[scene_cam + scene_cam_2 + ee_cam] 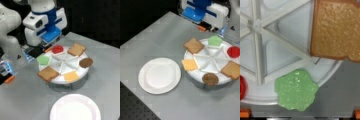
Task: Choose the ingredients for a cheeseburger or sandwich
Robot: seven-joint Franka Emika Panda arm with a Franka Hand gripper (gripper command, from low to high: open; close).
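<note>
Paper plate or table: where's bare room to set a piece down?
The paper plate is bare. Bare table lies beside it, toward a front view's top left. The divided tray is crowded at its rim: bread, lettuce, tomato, patty, cheese.

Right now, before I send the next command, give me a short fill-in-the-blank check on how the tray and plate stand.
1. The white paper plate holds ____ food pieces.
2. The sectioned tray carries ____ bread slices.
3. In the wrist view, the piece at bottom centre is the green ____.
4. The pincer hangs beside the tray's rim, nearest the lettuce and the red ____.

Missing words: no; two; lettuce; tomato
</note>
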